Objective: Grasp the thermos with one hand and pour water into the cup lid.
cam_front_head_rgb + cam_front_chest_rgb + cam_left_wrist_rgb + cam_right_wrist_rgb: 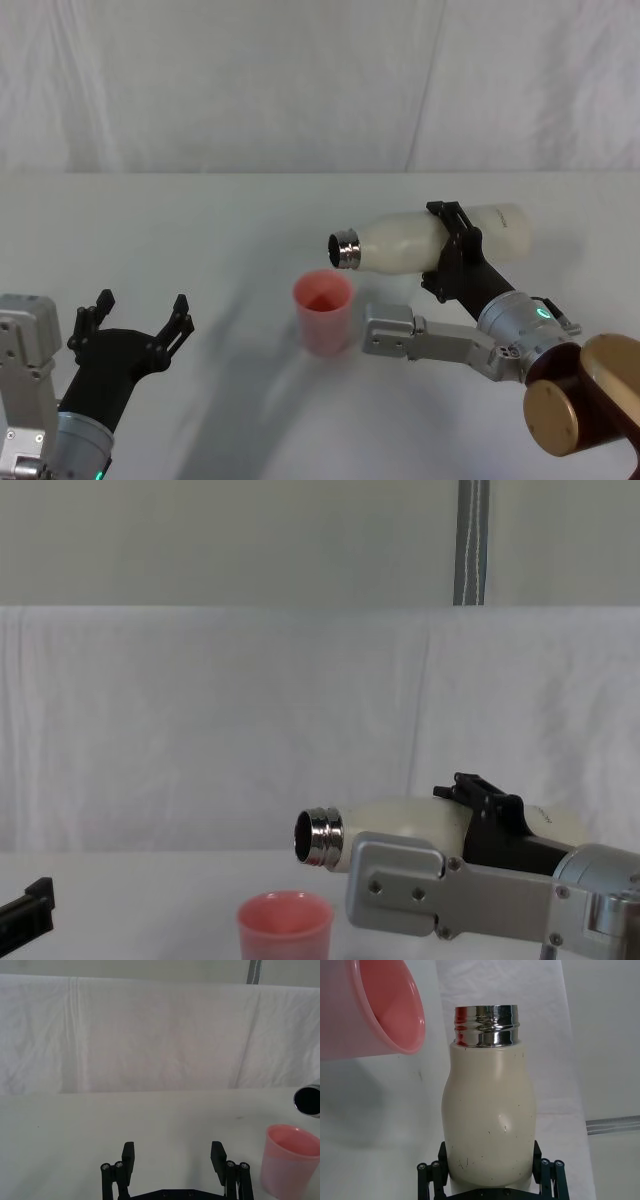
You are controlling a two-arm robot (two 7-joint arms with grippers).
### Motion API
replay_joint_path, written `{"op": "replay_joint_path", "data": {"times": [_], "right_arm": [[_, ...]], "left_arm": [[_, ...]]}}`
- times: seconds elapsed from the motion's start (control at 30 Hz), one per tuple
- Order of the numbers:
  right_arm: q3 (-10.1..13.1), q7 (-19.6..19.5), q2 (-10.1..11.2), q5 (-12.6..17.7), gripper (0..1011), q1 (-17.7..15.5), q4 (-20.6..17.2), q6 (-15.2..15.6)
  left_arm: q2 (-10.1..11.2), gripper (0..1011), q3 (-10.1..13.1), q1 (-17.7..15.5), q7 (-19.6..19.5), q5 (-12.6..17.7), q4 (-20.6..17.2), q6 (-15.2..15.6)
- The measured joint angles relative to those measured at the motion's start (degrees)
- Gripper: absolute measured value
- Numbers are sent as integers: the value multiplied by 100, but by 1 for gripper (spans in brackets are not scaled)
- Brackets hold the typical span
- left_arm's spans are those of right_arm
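No water can be made out at the steel mouth of the thermos (430, 241), and the inside of the cup lid (323, 312) shows nothing clearly but pink. In the chest view the lower part of the cup lid (284, 926) is cut off by the bottom edge, and the thermos (400, 830) is half hidden behind the grey wrist housing.

The right gripper (452, 250), right of centre in the head view, is clamped around the middle of the thermos, its black fingers on either side of the body. The bottle lies nearly horizontal in the air, neck pointing left, mouth just above and slightly right of the cup lid's rim, not touching. The cup lid stands upright on the white table (200, 230) at lower centre.

The left gripper (140, 330) sits at the lower left, fingers spread apart, holding nothing.
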Motion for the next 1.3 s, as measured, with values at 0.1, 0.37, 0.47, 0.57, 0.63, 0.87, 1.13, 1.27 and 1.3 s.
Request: {"op": "replay_joint_path", "data": {"times": [0.1, 0.37, 0.47, 0.57, 0.63, 0.87, 1.13, 1.27, 1.3], "right_arm": [[1, -17, -1, -3, 950, 0, 16, -25], [-35, -44, 13, -92, 950, 17, 46, -58], [-54, -65, 30, -144, 950, 24, 53, -59], [-70, -76, 43, -186, 950, 35, 54, -59], [-79, -90, 52, -205, 950, 38, 54, -61], [-97, -121, 78, -255, 950, 38, 48, -69], [-100, -145, 98, -273, 950, 44, 41, -89], [-93, -145, 100, -269, 950, 45, 32, -93], [-90, -145, 100, -267, 950, 45, 27, -93]], "left_arm": [[0, 1001, 1, 0, 0, 0, 0, 0], [0, 1001, 1, 0, 0, 0, 0, 0], [0, 1001, 1, 0, 0, 0, 0, 0], [0, 1001, 0, 0, 0, 0, 0, 0], [0, 1001, 0, 0, 0, 0, 0, 0], [0, 1001, 0, 0, 0, 0, 0, 0], [0, 1001, 0, 0, 0, 0, 0, 0], [0, 1001, 0, 0, 0, 0, 0, 0], [0, 1001, 0, 0, 0, 0, 0, 0]]}}
